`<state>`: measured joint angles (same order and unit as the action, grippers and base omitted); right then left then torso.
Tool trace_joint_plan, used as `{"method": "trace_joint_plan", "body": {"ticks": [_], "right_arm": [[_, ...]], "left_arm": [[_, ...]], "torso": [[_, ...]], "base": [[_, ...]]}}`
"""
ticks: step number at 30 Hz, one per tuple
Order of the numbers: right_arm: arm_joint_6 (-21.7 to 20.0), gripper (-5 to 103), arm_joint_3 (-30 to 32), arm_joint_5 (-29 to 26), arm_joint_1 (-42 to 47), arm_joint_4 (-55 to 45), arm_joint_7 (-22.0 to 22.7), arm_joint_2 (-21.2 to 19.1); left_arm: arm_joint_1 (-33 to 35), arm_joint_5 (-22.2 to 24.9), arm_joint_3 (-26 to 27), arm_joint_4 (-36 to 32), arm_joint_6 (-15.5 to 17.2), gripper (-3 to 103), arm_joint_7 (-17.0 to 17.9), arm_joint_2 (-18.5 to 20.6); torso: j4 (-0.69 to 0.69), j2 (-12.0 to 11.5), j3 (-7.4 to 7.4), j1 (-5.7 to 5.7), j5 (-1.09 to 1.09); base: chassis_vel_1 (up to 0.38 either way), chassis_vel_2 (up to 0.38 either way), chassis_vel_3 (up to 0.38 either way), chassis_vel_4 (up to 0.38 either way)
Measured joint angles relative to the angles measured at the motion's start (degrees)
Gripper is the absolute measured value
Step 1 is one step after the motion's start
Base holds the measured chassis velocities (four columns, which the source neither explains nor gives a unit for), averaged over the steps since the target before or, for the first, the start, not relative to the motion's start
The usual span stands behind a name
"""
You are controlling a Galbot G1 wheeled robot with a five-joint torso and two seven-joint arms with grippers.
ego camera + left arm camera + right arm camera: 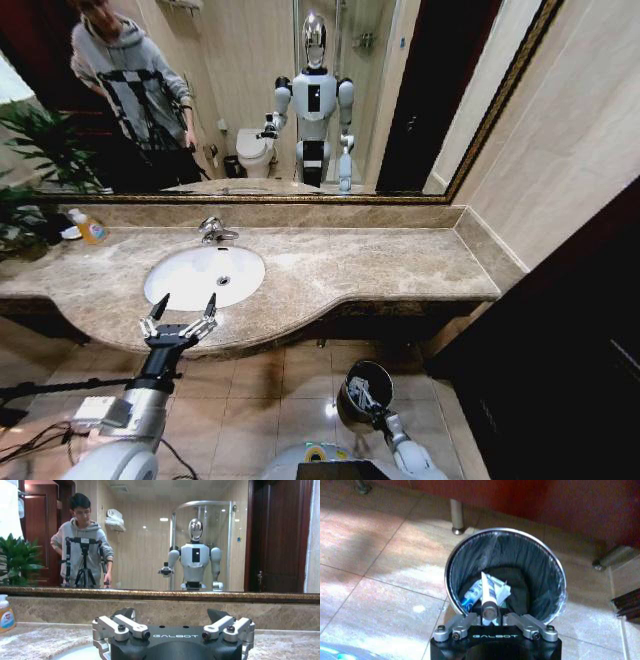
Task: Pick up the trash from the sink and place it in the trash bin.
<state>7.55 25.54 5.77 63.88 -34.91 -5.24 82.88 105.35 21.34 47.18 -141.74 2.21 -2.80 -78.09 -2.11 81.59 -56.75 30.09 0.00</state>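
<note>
Black-lined trash bin (506, 573) on the tiled floor is seen directly below the right tool (490, 619), whose fingers are clamped on a white tube (488, 592) w/ a blue-labelled tube (471, 593) beside it over the bin mouth. Left tool (179, 312) is held w/ fingers apart above the counter (380, 265) edge, just in front of the white sink (190, 275)
</note>
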Motion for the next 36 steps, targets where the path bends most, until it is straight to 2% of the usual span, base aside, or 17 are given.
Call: {"method": "trace_joint_plan", "body": {"ticks": [3,6,13,15,16,17,19,20,23,25,27,28,31,34,36], "right_arm": [[0.91,17,0.21,0.08,-5.03,7.92,-0.89,0.38],[0.75,17,0.4,0.24,-7.28,10.51,-0.97,0.68],[-1.08,17,0.43,1.1,-9.6,11.33,-1.5,0.88],[-1.3,14,0.5,1.51,-9.89,11.66,-1.46,0.95],[-1.62,23,0.54,1.69,-9.97,11.81,-1.2,1.05],[-1.79,23,0.54,1.64,-9.94,11.79,-1.21,1.09],[-1.91,33,0.53,1.15,-9.63,11.35,-1.71,1.09],[-1.91,33,0.53,1.15,-9.63,11.35,-1.71,1.09],[-1.92,51,0.56,0.81,-9.12,10.51,-1.85,1.11],[-1.88,51,0.6,0.76,-8.94,10.17,-1.85,1.14],[-1.75,62,0.64,0.69,-8.52,9.49,-1.84,1.18],[-1.75,62,0.64,0.69,-8.52,9.49,-1.84,1.18],[-1.87,78,0.68,-0.67,-7.09,7.02,-3.44,1.04],[-2.69,84,0.64,-1.94,-5.89,4.96,-4.72,0.83],[-2.95,94,0.71,-2.15,-5.05,3.76,-5.06,0.78]], "left_arm": [[0.0,0.0,0.0,0.0,0.0,100,0.0,0.0],[0.0,0.0,0.0,0.0,0.0,100,0.0,0.0],[0.0,0.0,0.0,0.0,0.0,100,0.0,0.0],[0.0,0.0,0.0,0.0,0.0,100,0.0,0.0],[0.0,0.0,0.0,0.0,0.0,100,0.0,0.0],[0.0,0.0,0.0,0.0,0.0,100,0.0,0.0],[0.0,0.0,0.0,0.0,0.0,100,0.0,0.0],[0.0,0.0,0.0,0.0,0.0,100,0.0,0.0],[0.0,0.0,0.0,0.0,0.0,100,0.0,0.0],[0.0,0.0,0.0,0.0,0.0,100,0.0,0.0],[0.0,0.0,0.0,0.0,0.0,100,0.0,0.0],[0.0,0.0,0.0,0.0,0.0,100,0.0,0.0],[0.0,0.0,0.0,0.0,0.0,100,0.0,0.0],[0.0,0.0,0.0,0.0,0.0,100,0.0,0.0],[0.0,0.0,0.0,0.0,0.0,100,0.0,0.0]], "torso": [[0.0,0.0,0.0,0.0,-0.01],[0.0,0.0,0.0,0.0,0.0],[0.0,0.0,0.0,0.0,-0.01],[0.0,0.0,0.0,0.0,-0.01],[0.0,0.0,0.0,0.0,-0.01],[0.0,0.0,0.0,0.0,0.0],[0.0,0.0,0.0,0.0,-0.01],[0.0,0.0,0.0,0.0,-0.01],[0.01,0.01,0.0,0.0,-0.01],[0.0,0.01,0.01,0.0,-0.01],[0.01,0.01,0.01,0.0,0.0],[0.01,0.01,0.01,0.0,0.0],[0.0,0.01,0.01,-0.01,0.0],[0.01,0.01,0.01,-0.01,-0.01],[0.01,0.01,0.01,-0.01,-0.01]], "base": [[0.0,0.0,0.0,0.0],[0.0,0.0,0.0,0.0],[0.0,0.0,0.0,0.0],[0.0,0.0,0.0,0.0],[0.0,0.0,0.0,0.0],[0.0,0.0,0.0,0.0],[0.0,0.0,0.0,0.0],[0.0,0.0,0.0,0.0],[0.0,0.0,0.0,0.0],[0.0,0.0,0.0,0.0],[0.0,0.0,0.0,0.0],[0.0,0.0,0.0,0.0],[0.0,0.0,0.0,0.0],[0.0,0.0,0.0,0.0],[0.0,0.0,0.0,0.0]]}}
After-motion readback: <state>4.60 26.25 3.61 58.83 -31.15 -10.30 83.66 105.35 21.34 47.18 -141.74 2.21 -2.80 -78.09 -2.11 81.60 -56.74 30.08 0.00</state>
